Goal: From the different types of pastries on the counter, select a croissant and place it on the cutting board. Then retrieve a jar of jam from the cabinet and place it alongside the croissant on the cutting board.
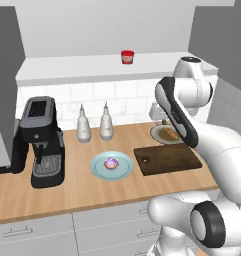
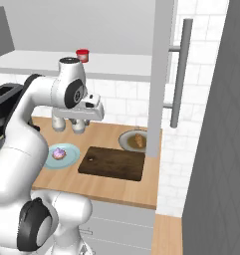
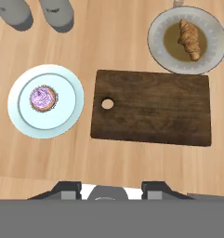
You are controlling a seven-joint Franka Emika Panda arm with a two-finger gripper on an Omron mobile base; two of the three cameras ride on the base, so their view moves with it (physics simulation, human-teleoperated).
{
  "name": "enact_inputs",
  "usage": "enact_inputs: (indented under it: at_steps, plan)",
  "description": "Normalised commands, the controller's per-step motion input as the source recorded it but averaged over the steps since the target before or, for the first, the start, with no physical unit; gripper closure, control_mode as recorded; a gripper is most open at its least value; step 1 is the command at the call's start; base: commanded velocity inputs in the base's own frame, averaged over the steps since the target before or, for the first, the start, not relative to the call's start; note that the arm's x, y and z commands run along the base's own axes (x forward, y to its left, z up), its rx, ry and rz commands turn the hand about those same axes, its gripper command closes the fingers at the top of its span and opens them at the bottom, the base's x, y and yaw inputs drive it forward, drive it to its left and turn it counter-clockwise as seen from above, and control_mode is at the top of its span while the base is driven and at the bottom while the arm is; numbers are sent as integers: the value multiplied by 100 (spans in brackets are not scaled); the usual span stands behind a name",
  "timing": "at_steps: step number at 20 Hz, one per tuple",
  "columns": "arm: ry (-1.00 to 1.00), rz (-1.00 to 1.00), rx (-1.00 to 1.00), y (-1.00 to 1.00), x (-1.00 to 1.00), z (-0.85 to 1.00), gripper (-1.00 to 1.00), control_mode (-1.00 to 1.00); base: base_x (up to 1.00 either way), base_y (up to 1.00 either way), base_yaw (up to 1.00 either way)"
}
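A simulated kitchen with white tiled walls and a long wooden bench (image 1: 92, 192) running across the middle of the left base frame, grey drawers below it. An open shelf sits above the tiles, and on it, at upper centre of the left base frame, stands a small red jar (image 1: 127, 57).

The white arm (image 1: 182, 117) rises from the lower right of that frame and bends over the right end of the bench. A black coffee machine (image 1: 41, 142) stands at the left of the frame. The dark wooden cutting board (image 3: 150, 108) lies flat in the centre right of the hand frame, bare, with a round hole near its left edge. To its left, apart from it, is a pale blue plate (image 3: 46, 101) carrying a cupcake (image 3: 42, 98) with purple icing. At the upper right of the hand frame, just beyond the board's far corner, a grey plate (image 3: 156, 39) holds the croissant (image 3: 189, 38), lying at a slant. Two pale bottles (image 1: 94, 123) stand side by side behind the blue plate, near the wall.

The hand (image 3: 111, 188) hovers high over the bench at the bottom of the hand frame, its two dark tips set apart with nothing between them.
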Motion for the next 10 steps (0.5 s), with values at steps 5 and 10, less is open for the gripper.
enact_inputs:
  at_steps: [5, 10]
  plan:
    - [0, -1, 0, 0, -14, -33, -100, -100, 0, 0, 0]
    - [3, -4, 0, 0, -1, -64, -100, -100, 0, 0, 0]
